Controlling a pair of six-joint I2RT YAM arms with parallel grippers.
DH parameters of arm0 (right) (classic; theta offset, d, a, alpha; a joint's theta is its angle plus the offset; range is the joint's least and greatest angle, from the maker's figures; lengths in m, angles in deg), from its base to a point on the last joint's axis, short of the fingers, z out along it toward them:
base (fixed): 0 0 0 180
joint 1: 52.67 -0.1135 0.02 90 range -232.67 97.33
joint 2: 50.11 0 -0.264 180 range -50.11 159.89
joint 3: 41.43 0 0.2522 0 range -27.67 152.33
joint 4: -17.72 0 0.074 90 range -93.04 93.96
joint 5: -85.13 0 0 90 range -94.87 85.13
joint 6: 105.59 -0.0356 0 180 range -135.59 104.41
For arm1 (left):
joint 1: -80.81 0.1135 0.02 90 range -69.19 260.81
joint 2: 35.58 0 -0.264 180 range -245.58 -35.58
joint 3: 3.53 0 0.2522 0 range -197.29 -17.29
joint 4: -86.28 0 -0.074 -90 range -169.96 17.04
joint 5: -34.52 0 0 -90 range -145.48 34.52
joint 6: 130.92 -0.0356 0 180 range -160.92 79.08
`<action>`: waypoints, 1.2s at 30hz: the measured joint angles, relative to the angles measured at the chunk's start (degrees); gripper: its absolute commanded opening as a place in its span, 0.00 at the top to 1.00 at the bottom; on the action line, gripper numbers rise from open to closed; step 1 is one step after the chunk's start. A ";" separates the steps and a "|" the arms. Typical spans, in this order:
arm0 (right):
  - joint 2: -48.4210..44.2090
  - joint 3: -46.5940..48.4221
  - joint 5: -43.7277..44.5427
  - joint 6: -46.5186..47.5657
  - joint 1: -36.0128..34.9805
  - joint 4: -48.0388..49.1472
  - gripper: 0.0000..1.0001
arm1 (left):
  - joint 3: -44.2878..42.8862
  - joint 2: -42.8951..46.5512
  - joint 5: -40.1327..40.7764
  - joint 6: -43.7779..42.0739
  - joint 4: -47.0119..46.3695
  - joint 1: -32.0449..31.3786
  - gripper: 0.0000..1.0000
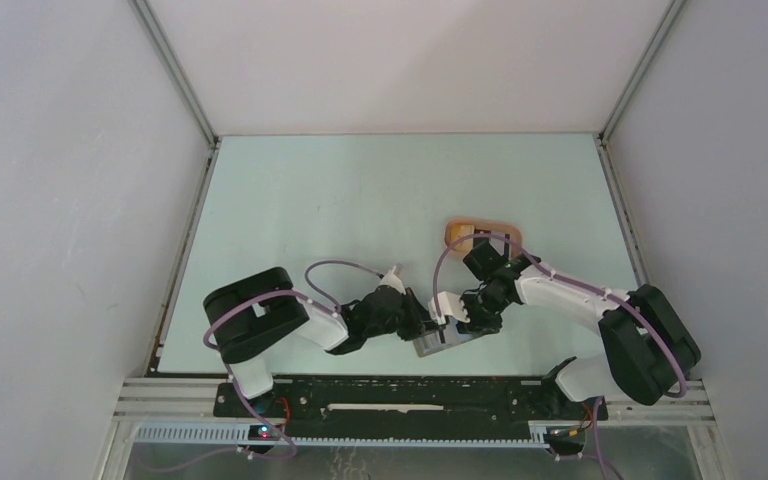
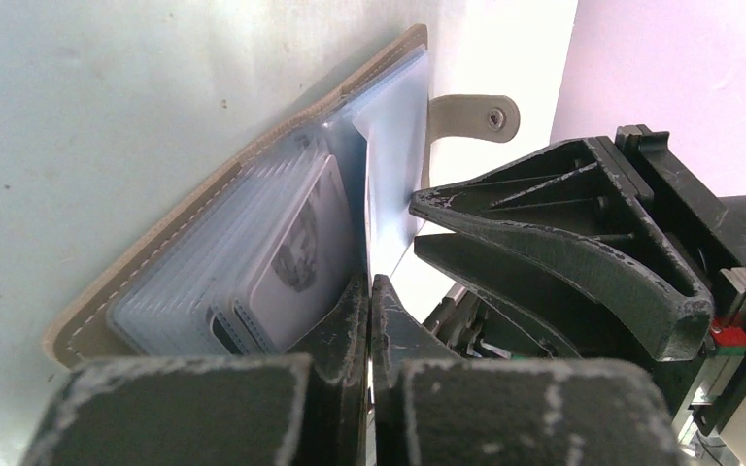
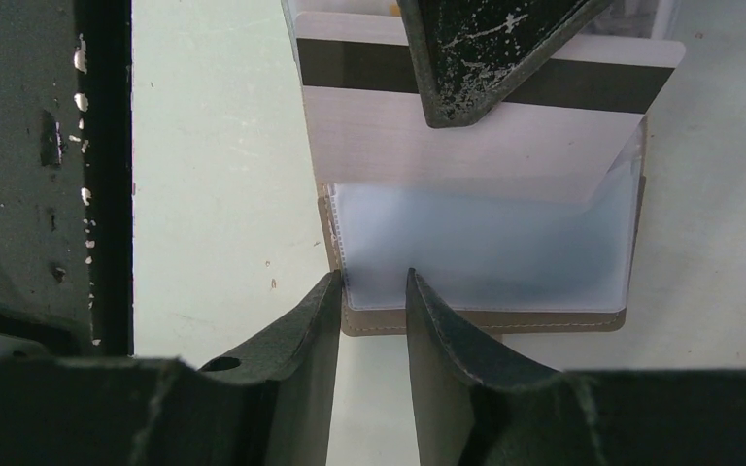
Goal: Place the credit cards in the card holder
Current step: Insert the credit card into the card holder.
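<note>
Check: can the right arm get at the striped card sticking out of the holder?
Probably not cleanly. The striped card pokes out of the card holder on the side away from the right jaws, and the shut left jaws lie across its middle; only its ends show free.

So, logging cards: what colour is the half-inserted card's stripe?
Stripe: dark brown, on whitish card; right wrist view.

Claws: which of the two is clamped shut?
The left claw, tips pressed together on the striped card; the right claw shows a gap.
</note>
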 measured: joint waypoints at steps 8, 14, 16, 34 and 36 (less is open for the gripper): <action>0.76 0.57 0.04 -0.17 -0.26 -0.20 0.62 | 1.27 0.00 0.85 0.50 -2.27 -0.24 1.00; 0.87 0.61 0.04 -0.17 -0.33 -0.22 0.63 | 2.40 -0.04 1.03 0.76 -4.22 -0.24 1.00; 0.98 0.76 0.09 -0.17 -0.37 -0.31 0.63 | 2.56 -0.31 1.14 1.09 -4.85 -0.24 1.00; 1.44 1.09 0.13 -0.37 -0.44 -0.50 0.63 | 2.56 -1.57 2.29 1.46 -6.84 -0.70 1.00; 1.49 1.11 0.15 -0.39 -0.46 -0.52 0.63 | 2.56 -1.77 2.89 1.57 -7.17 -1.01 1.00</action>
